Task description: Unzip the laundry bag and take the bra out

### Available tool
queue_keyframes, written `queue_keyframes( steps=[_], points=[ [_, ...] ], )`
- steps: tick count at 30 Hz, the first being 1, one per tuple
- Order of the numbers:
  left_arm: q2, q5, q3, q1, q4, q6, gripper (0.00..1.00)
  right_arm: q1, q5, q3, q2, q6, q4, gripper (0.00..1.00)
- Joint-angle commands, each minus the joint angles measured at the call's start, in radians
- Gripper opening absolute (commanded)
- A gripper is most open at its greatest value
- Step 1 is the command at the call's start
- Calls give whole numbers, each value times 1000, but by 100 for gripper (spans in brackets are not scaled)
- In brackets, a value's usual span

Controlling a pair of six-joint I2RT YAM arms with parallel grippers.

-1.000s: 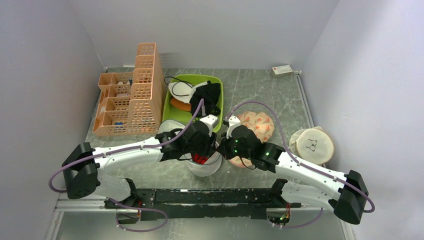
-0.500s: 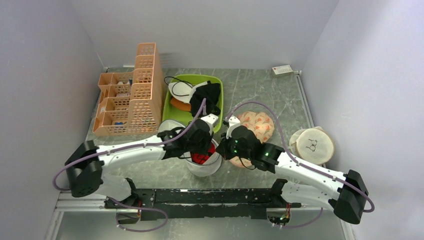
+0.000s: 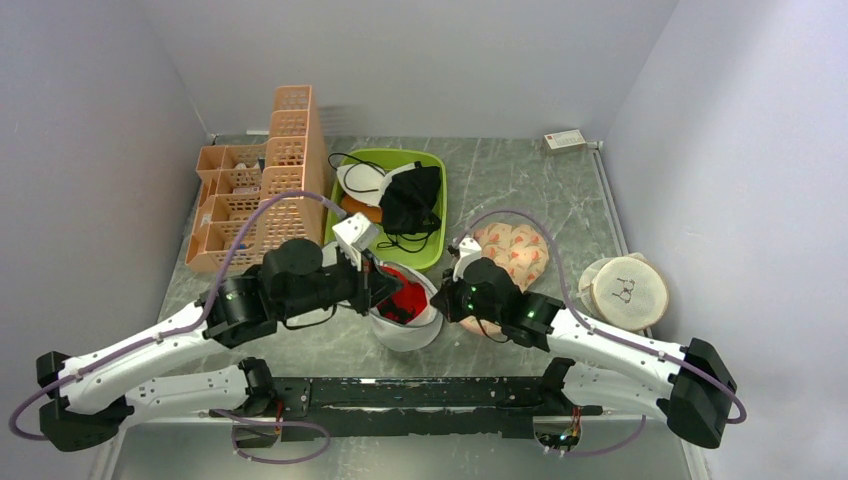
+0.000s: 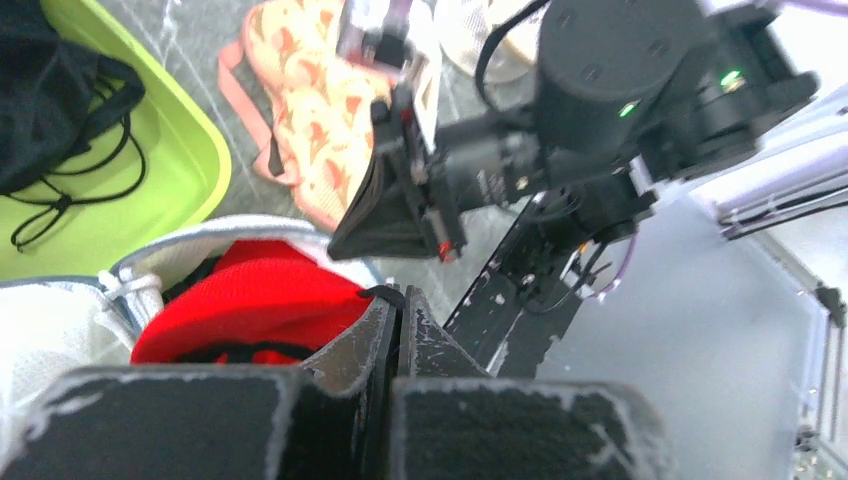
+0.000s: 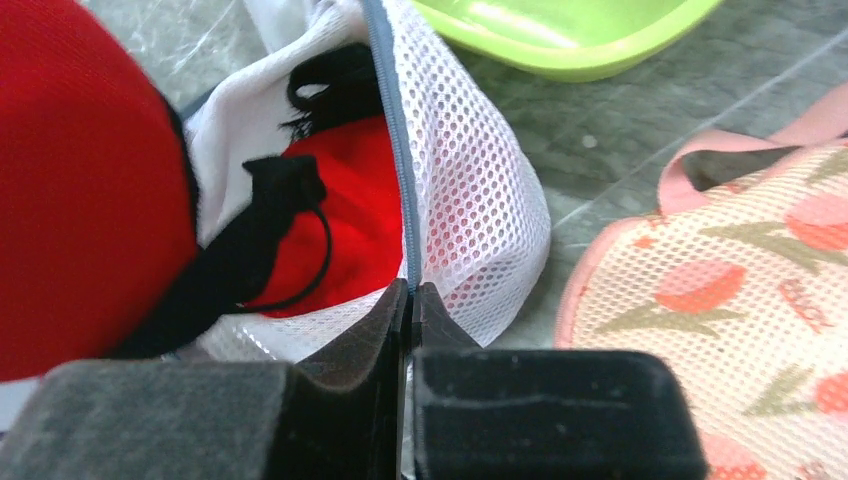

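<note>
**Both grippers clamped at the open bag**

From above, the laundry bag (image 3: 405,335) sits at lower centre, just below the green tray (image 3: 438,200). It gapes open, with the red bra (image 3: 405,290) bulging out. The left gripper (image 3: 372,285) meets it from the left and the right gripper (image 3: 442,300) from the right. In the left wrist view, the jaws are pressed together on the bra's edge, with a dark strap at the tips. In the right wrist view, the jaws pinch the bag's zip rim.
</note>
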Motion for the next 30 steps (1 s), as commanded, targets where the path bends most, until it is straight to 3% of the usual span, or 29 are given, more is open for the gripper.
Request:
queue_keyframes(
  steps=[1, 4, 8, 12, 16, 21, 25, 30],
  points=[
    [43, 20, 162, -5, -58, -24, 7, 2, -113, -39, 6, -38, 126, 0],
    [112, 4, 296, -5, -75, -17, 7, 3, -140, -40, 24, -37, 134, 0],
    [227, -172, 499, -5, -141, 23, 7, 5, -147, -56, 22, -27, 161, 0],
    [460, -284, 928, -3, -341, 125, 7, 4, -143, -47, 15, -31, 153, 0],
    [583, -368, 1181, 7, -352, 221, 7, 4, -134, -59, -6, -27, 153, 0],
    [632, -360, 1227, 56, -207, 323, 7, 4, -127, -69, -21, -22, 150, 0],
    [678, -283, 1231, 175, -185, 298, 7, 4, -113, -63, -32, -29, 126, 0],
    [692, -207, 1105, 281, -136, 267, 7, 4, -96, -66, -59, -30, 106, 0]
  ],
)
